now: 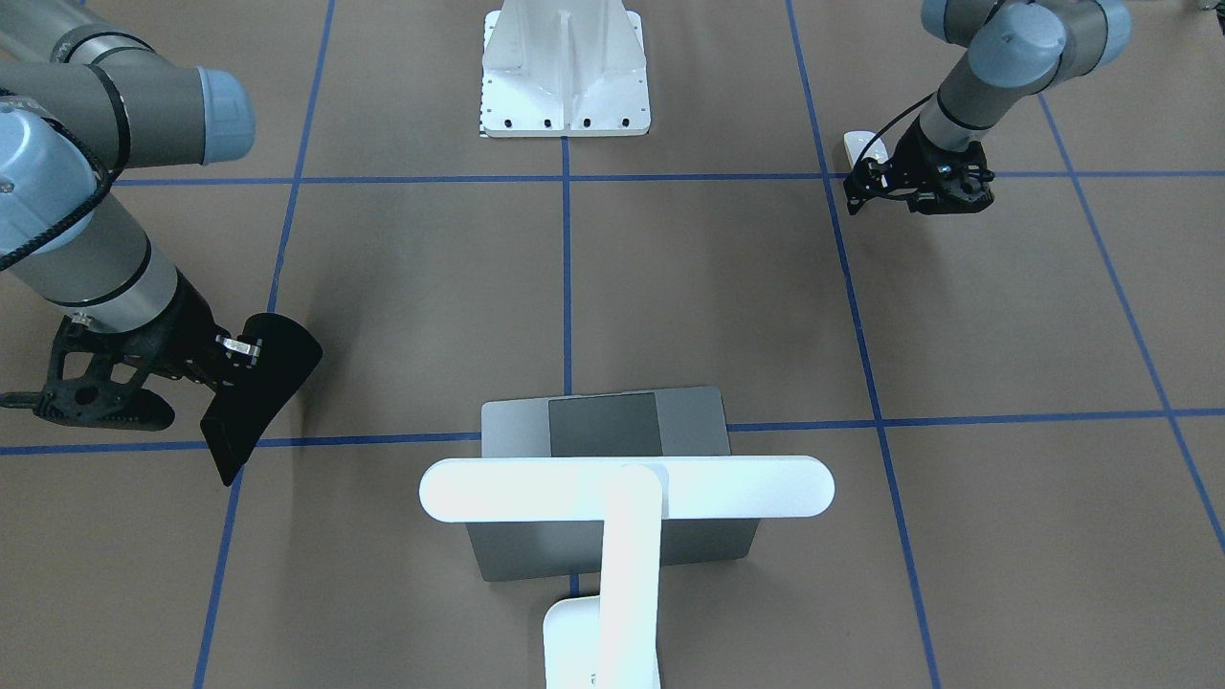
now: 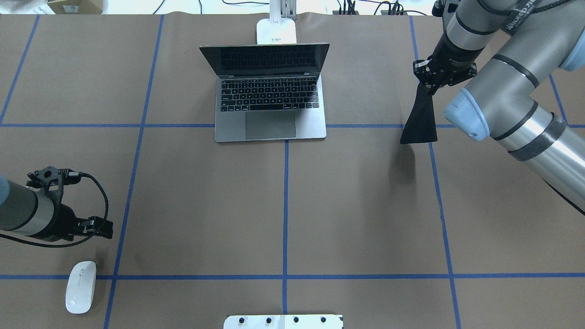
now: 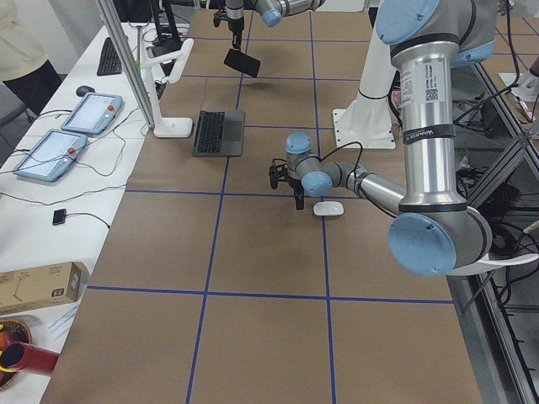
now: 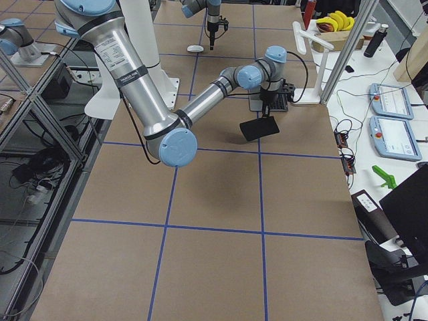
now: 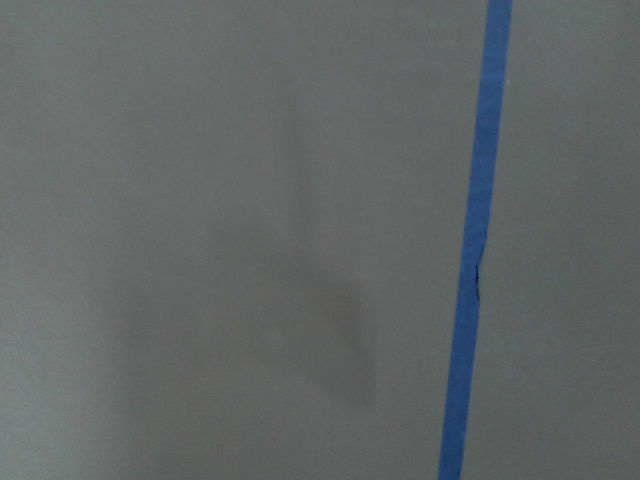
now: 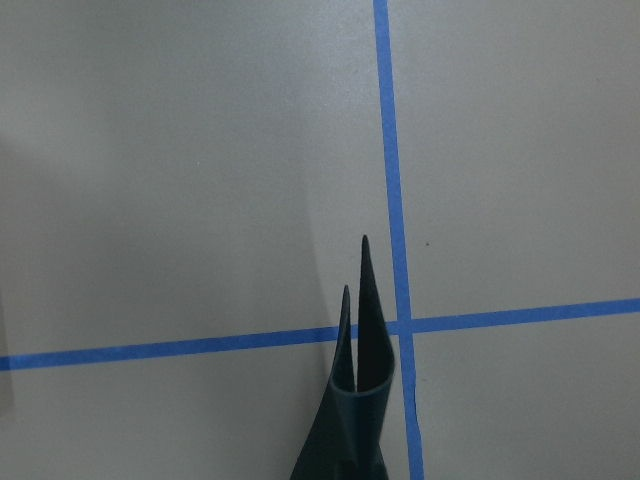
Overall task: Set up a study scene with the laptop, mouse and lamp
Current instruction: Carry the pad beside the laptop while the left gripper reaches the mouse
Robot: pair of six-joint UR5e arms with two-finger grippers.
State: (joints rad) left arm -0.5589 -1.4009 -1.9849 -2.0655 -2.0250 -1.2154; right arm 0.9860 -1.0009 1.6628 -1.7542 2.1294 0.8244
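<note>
Overhead exterior has the laptop (image 2: 269, 109) open at the far middle of the desk (image 2: 356, 205). Its long axis runs left to right, the keyboard faces the robot, and the lid stands up along the far side. The lamp (image 1: 627, 488) stands just behind that lid. This view catches only its flat base and the foot of its arm. The front-facing view shows the whole light bar, which lies parallel to the laptop's long side and hides the keys, leaving the trackpad in sight.

The mouse (image 2: 81, 287) lies at the near left corner beside a blue tape line (image 2: 285, 205), with its long axis pointing away from the robot. In the front-facing view it is mostly hidden behind the left tool (image 2: 98, 227), which hangs close to it without touching. I cannot tell how far this tool's fingers are parted, and its wrist camera shows only desk and tape.

To the laptop's right, the right tool (image 2: 432, 84) is clamped on a black mat (image 2: 420, 121) that hangs clear of the desk. Its wrist view alone shows the mat edge-on, bent into a narrow U.

A white pedestal (image 1: 565, 67) sits at the near middle edge
</note>
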